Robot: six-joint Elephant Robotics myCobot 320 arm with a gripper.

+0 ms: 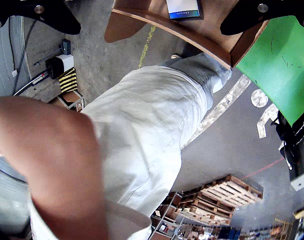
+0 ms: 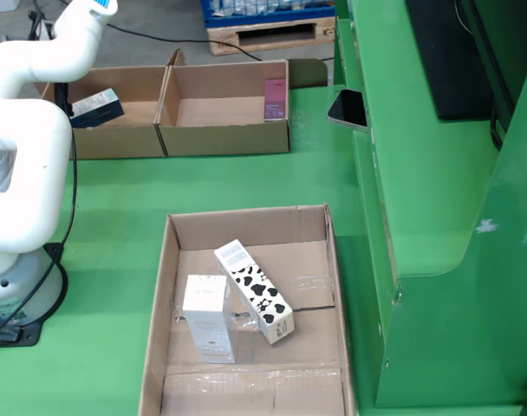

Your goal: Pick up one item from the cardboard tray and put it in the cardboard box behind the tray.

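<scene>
In the fixed view the cardboard tray [image 2: 246, 227] holds a white box [image 2: 207, 316] and a cow-patterned box [image 2: 255, 290]. Behind it stand two cardboard boxes. The left box [image 2: 116, 139] holds a dark blue and white box [image 2: 94, 106]; the right box [image 2: 229, 130] holds a pink item [image 2: 275, 97]. The white arm [image 2: 38, 61] reaches up over the left box and its gripper is cut off by the frame's top. In the wrist view my gripper [image 1: 152, 12] has its black fingers [image 1: 42, 15] far apart. A blue and white box [image 1: 184, 9] lies between them on cardboard, touching neither.
A person's bare arm [image 1: 47, 165] and white shirt [image 1: 152, 125] fill most of the wrist view, with wooden pallets [image 1: 227, 195] on the floor beyond. In the fixed view a phone [image 2: 348, 108] lies on the green ledge at right. The arm's base [image 2: 16, 295] stands left of the tray.
</scene>
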